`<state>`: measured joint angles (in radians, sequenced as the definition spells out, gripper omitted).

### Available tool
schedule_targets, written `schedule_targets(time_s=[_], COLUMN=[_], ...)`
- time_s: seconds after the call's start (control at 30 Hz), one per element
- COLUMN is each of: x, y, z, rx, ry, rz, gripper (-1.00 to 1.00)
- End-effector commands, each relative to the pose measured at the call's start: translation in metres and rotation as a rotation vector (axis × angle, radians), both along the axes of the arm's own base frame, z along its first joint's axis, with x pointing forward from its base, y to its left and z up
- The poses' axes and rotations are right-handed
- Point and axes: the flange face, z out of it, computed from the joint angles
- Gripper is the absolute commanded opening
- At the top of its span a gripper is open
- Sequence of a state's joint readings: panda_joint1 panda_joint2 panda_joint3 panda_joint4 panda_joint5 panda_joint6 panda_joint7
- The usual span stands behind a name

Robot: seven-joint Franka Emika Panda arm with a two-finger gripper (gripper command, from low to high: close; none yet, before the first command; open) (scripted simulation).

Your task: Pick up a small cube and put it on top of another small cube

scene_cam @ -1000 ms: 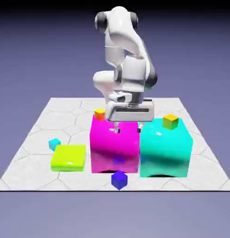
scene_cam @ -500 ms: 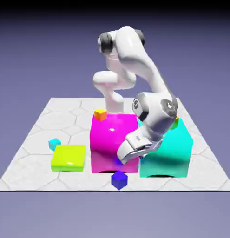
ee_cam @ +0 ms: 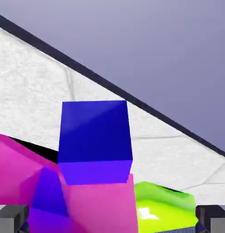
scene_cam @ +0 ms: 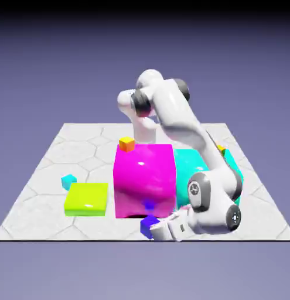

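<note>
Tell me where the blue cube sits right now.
In the exterior view the blue cube sits on the table near its front edge, just in front of the magenta block, with the gripper at its right. The hand view shows it large and centred.

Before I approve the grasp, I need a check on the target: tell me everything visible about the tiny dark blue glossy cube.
The tiny dark blue glossy cube is a smooth, shiny indigo block with sharp edges, far smaller than the big magenta block behind it. It sits flat on the white tiled table near the front edge, its reflection showing in the magenta face. The white arm's gripper lies low at its side, approaching from the exterior view's right. In the hand view it looms large between the widely spread grey fingertips, not gripped.
</note>
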<state>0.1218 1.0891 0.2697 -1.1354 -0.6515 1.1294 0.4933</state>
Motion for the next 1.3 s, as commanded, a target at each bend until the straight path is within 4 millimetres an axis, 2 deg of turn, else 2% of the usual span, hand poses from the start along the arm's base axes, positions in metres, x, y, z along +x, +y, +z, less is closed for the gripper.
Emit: schedule_targets(time_s=[0.0,0.1,0.17,0.43,0.47,0.5,0.73,0.77,0.8,0.97,1.0,1.1,1.2,1.27], x=[-0.002,-0.009,-0.009,-0.044,-0.044,-0.044,-0.011,-0.006,-0.001,0.006,0.001,-0.047,-0.114,-0.166], y=[-0.001,-0.005,-0.006,-0.038,-0.038,-0.038,-0.008,-0.011,-0.018,-0.019,-0.004,0.094,0.18,0.227], z=[-0.009,-0.034,-0.036,-0.07,-0.07,-0.07,-0.039,-0.028,-0.009,0.094,0.112,0.156,0.199,0.224], rx=[-0.021,-0.086,-0.09,-0.09,-0.09,-0.09,-0.091,-0.078,-0.051,0.058,0.066,0.039,-0.007,-0.046], ry=[0.033,0.13,0.137,0.137,0.137,0.137,0.137,0.132,0.121,0.074,0.073,0.096,0.107,0.107], rz=[-0.005,-0.026,-0.027,-0.027,-0.027,-0.027,-0.027,-0.04,-0.065,-0.111,-0.092,0.072,0.244,0.359], gripper=[0.0,0.0,0.0,0.0,-1.0,-1.0,-1.0,-1.0,-1.0,-1.0,-1.0,-1.0,-1.0,-1.0])
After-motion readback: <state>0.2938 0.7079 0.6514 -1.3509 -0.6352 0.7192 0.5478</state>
